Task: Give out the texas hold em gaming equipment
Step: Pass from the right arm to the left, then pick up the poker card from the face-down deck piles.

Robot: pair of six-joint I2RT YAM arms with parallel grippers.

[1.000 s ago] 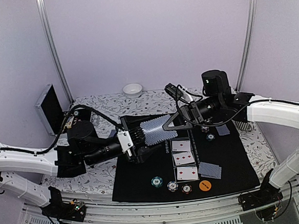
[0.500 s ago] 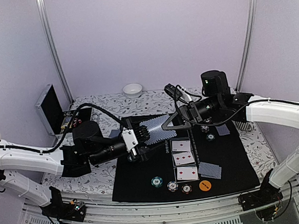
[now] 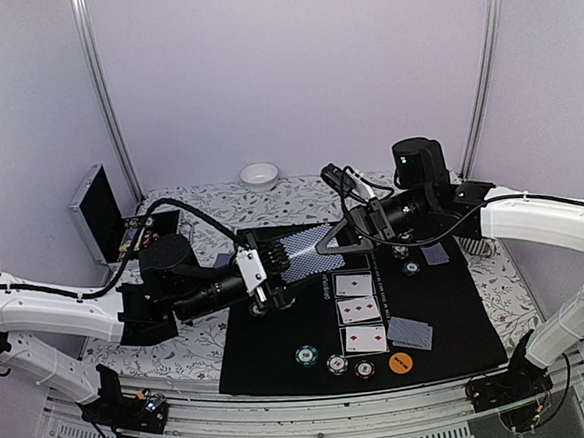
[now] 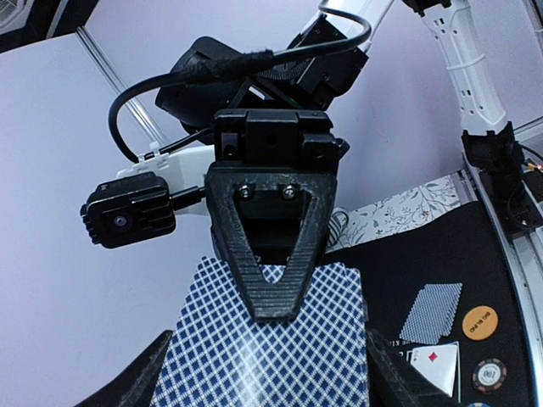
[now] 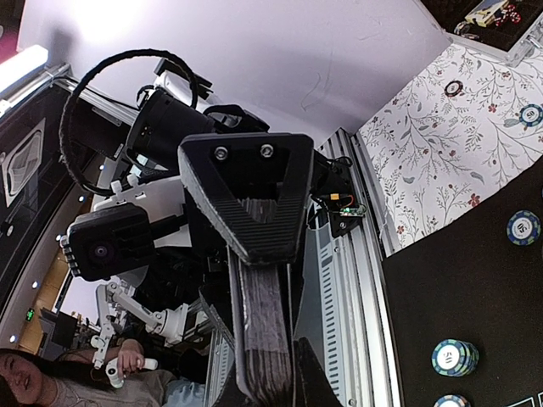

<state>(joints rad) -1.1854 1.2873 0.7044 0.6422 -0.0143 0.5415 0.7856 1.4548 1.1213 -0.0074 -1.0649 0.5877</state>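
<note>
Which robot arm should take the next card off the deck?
Left. The left pincer stands open around the deck, one finger on each side. The right pincer is shut on that deck, holding it above the black mat, so it is busy.

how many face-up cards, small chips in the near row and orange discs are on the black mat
face-up cards: 3
small chips in the near row: 3
orange disc: 1
total: 7
</note>
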